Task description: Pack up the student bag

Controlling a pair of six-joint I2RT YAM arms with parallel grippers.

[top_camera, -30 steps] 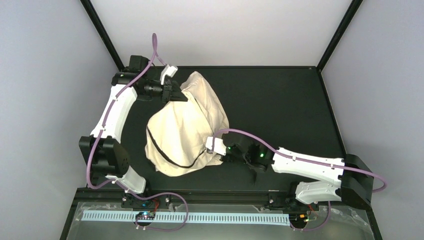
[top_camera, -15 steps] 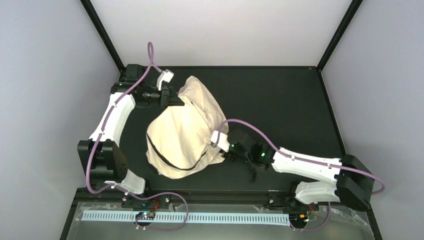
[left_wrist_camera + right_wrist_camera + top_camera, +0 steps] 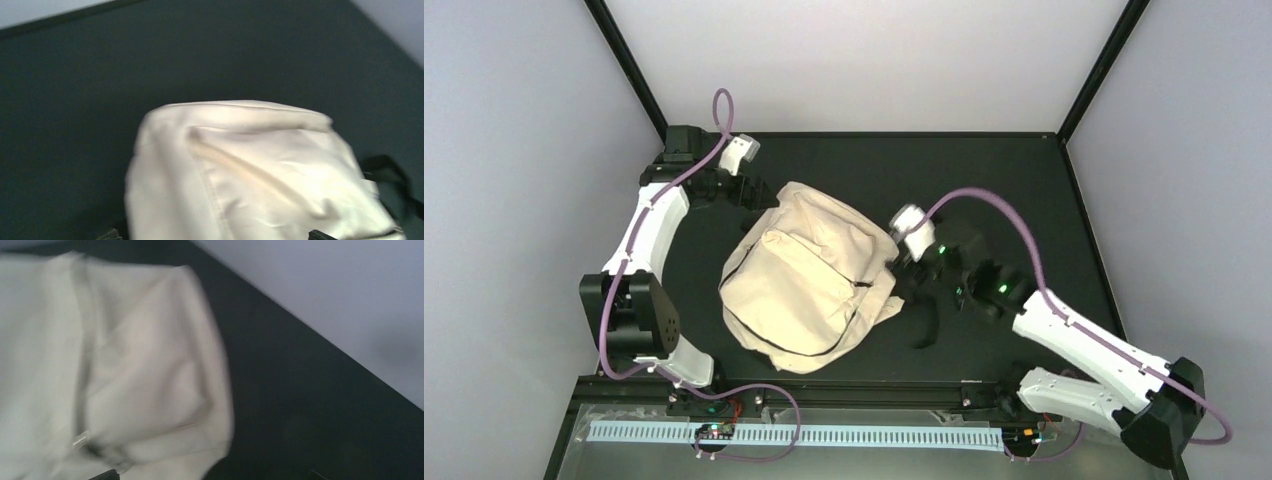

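Note:
The student bag (image 3: 809, 280) lies flat on the black table with its front pocket and dark zippers facing up. It fills much of the left wrist view (image 3: 250, 175) and the left half of the right wrist view (image 3: 125, 365), blurred in both. My left gripper (image 3: 761, 198) hovers at the bag's far left corner, its jaws wide open (image 3: 215, 236) with fabric below them but nothing gripped. My right gripper (image 3: 901, 266) sits just off the bag's right edge, also open (image 3: 211, 476) and holding nothing. A black strap (image 3: 924, 325) trails out on the bag's right side.
Black frame posts (image 3: 629, 75) rise at the table's back corners against the grey walls. A white ribbed strip (image 3: 794, 435) runs along the near edge between the arm bases. Bare black tabletop (image 3: 1024, 190) stretches to the right of the bag.
Both grippers went from shut on the bag to open. The bag, bunched up between them before, has dropped flat with its front pocket up. The right arm swung back and to the right.

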